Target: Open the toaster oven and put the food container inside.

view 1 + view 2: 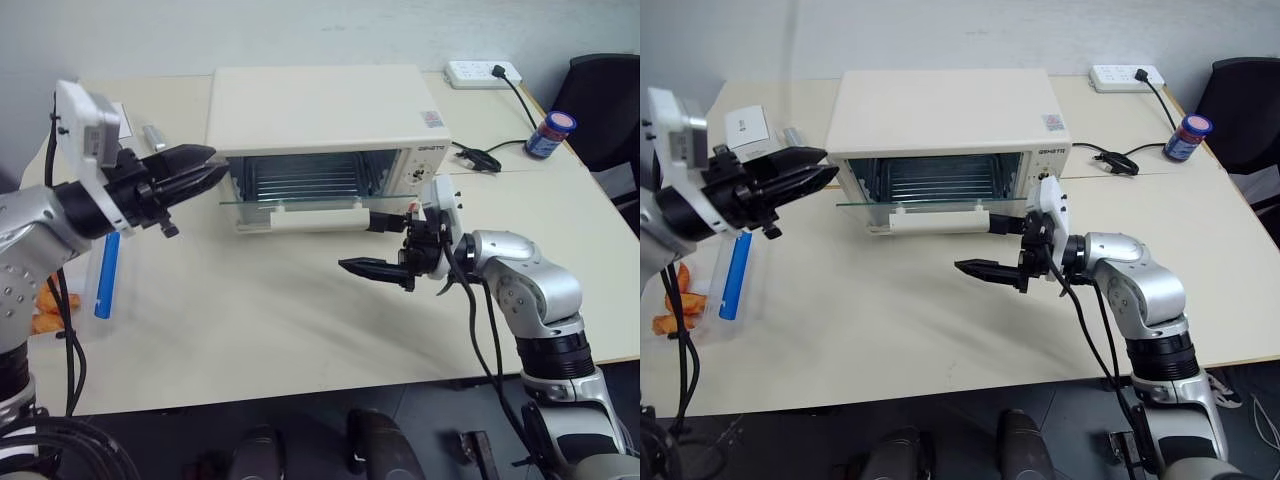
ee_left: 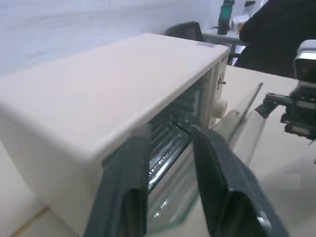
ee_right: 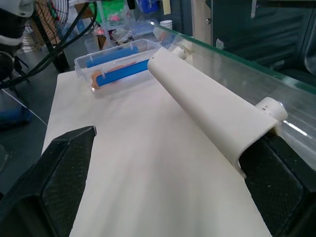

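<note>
Your toaster oven (image 1: 330,120) door is only partly down. The food container (image 1: 725,275) still sits on the table at far left. Your left gripper (image 1: 195,170) hangs empty, fingers narrowly parted; your right gripper (image 3: 168,192) is wide, one finger under the door handle (image 3: 207,106).

cream table (image 1: 300,320), toaster oven (image 1: 320,105), food container (image 3: 116,69)

cream-white boxy toaster oven (image 1: 325,110) at 12 o'clock on the table – glass door (image 1: 300,203) dropped partly open, cream bar handle (image 1: 318,216) at front, wire rack inside. clear food container (image 1: 725,272) w/ blue clip, orange pieces – 9 o'clock, table edge.
</note>
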Tool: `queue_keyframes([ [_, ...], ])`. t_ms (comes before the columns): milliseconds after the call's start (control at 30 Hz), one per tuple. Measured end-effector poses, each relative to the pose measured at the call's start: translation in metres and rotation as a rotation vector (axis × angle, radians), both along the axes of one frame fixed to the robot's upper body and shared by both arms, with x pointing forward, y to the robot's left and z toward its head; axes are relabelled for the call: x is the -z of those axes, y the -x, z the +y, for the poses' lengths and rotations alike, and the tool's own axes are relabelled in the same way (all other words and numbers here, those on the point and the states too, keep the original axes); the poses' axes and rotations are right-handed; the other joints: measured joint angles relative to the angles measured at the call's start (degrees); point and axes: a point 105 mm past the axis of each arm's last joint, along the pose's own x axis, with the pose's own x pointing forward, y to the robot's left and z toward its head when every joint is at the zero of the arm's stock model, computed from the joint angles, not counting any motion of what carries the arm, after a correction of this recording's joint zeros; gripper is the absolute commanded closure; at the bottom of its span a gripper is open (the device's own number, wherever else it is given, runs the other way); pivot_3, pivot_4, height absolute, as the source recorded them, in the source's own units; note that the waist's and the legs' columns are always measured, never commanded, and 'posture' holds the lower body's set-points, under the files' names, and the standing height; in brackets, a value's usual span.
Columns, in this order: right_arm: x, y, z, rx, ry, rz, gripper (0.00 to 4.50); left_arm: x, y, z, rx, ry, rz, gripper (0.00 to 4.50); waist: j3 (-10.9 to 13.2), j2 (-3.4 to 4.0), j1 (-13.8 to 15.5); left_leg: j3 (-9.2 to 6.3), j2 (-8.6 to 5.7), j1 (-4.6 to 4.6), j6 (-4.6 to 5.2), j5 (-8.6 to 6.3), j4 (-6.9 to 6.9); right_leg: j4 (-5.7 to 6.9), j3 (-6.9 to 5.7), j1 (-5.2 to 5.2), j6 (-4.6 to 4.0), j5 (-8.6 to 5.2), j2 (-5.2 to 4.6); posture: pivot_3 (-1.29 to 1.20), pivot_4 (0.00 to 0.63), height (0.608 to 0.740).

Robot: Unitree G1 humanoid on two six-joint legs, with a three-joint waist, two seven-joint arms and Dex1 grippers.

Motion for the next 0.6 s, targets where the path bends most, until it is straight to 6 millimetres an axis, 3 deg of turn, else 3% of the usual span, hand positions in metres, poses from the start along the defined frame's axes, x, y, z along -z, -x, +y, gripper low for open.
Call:
queue_keyframes([
  [67,0.002,0.0,0.002,0.003,-0.006,0.005,0.0,0.008,-0.006,-0.005,0.008,-0.042,0.007,4.46,0.0,0.0,-0.1,0.02,0.0,0.0,-0.02,0.01,-0.01,0.01,0.01,-0.03,0.0,0.0,0.01,0.0,0.15,0.74],
  [233,0.007,0.002,0.004,0.022,-0.014,0.015,0.0,0.036,-0.022,-0.014,0.04,-0.18,0.049,4.46,0.0,0.0,0.03,0.02,0.01,-0.05,-0.03,0.02,0.0,0.02,0.01,-0.08,0.0,0.0,0.02,0.0,0.15,0.74],
  [400,0.014,0.006,0.0,0.062,0.009,0.019,0.0,0.046,-0.023,-0.019,0.074,-0.266,0.036,4.46,0.0,0.0,0.31,0.0,0.0,-0.06,-0.03,0.01,0.02,0.03,0.02,-0.06,0.0,0.0,0.01,0.0,0.15,0.74],
  [600,0.043,0.026,-0.057,0.21,0.176,0.101,0.0,0.072,-0.015,-0.022,0.119,-0.296,0.104,4.46,0.0,0.0,1.82,-0.02,-0.01,-0.1,0.07,-0.04,0.04,-0.12,0.02,0.0,0.04,0.02,-0.02,0.0,0.15,0.74],
])
